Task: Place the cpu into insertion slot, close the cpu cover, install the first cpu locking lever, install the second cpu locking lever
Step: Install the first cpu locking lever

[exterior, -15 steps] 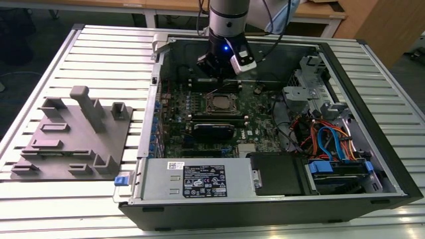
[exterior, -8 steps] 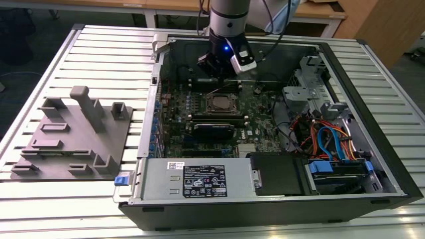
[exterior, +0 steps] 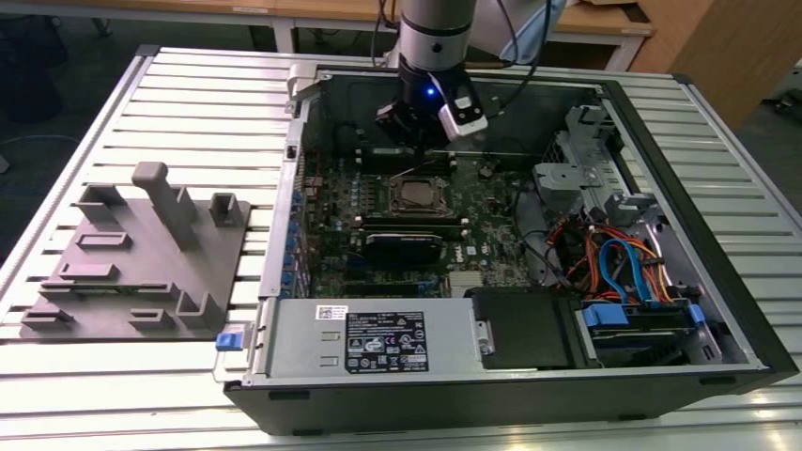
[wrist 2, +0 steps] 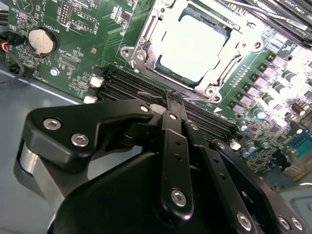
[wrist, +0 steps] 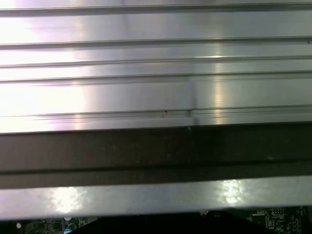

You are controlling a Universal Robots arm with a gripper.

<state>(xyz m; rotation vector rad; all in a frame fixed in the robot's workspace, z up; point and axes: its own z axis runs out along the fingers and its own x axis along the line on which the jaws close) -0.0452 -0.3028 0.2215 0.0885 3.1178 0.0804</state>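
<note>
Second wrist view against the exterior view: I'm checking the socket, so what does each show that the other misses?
Second wrist view adds: the cover seemingly down around the cpu, a coin cell, and the pincer shut by the cover's edge. Exterior view adds: the whole case, a grey fixture at the exterior view's left, blue and orange cables. Both: the green board, cpu and pincer.

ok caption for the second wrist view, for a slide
Shut pincer close to the memory slots, beside the cpu lying under the closed cpu cover.
</note>
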